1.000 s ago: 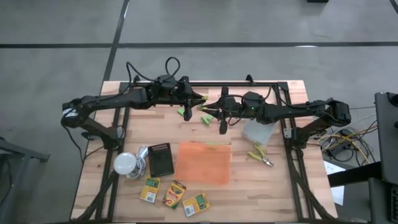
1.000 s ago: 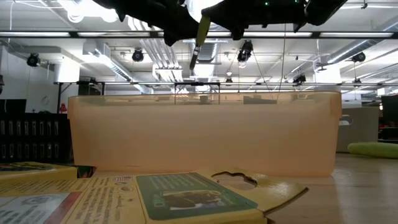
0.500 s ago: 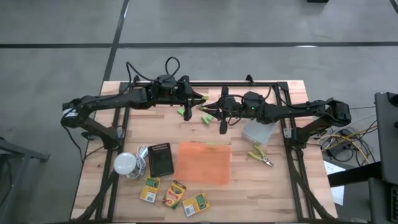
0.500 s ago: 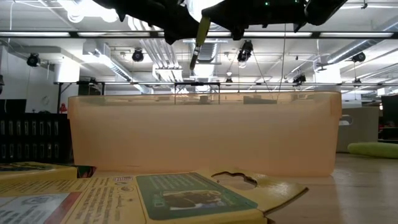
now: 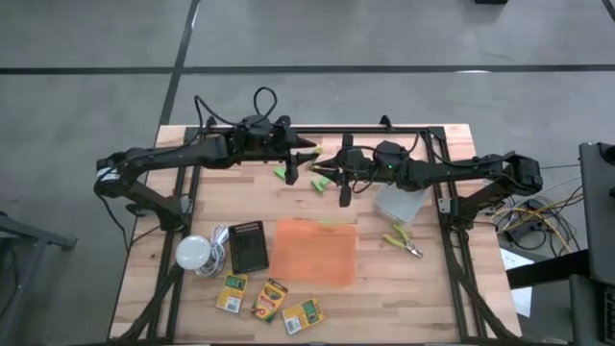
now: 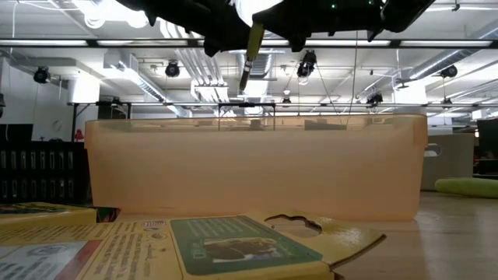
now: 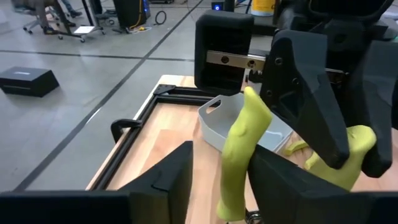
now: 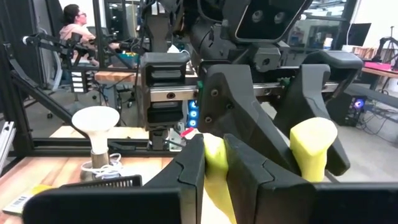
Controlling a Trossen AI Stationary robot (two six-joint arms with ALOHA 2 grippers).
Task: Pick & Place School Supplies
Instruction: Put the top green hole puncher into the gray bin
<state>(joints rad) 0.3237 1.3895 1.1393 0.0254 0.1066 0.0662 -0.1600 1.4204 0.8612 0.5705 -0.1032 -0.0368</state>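
A scissor-like tool with yellow handles [image 5: 325,171] is up in the air over the table's far middle, between my two arms. In the low view it hangs blade-down [image 6: 247,62]. My left gripper [image 5: 304,157] reaches in from the left and my right gripper [image 5: 327,175] from the right, the right shut on one handle, the left part open around the other. A second yellow-handled tool [image 5: 404,242] lies on the wood on the right. Two green blocks [image 5: 283,173] [image 5: 320,184] lie below the grippers. Three crayon boxes [image 5: 270,300] lie flat near the front edge. My left gripper has one yellow handle [image 7: 244,134] between its two part-open fingers [image 7: 177,171], coming in level from the table's left. The tool is lifted clear of the table. My right gripper pinches the other yellow handle [image 8: 214,163] between its two fingers [image 8: 245,165], coming in level from the table's right and facing the left gripper.
An orange translucent tray [image 5: 315,252] sits at the table's middle front. A white bulb with cord [image 5: 195,253] and a black block [image 5: 249,245] lie to its left. A pale grey dish [image 5: 399,202] sits under the right arm. A person sits in the room beyond.
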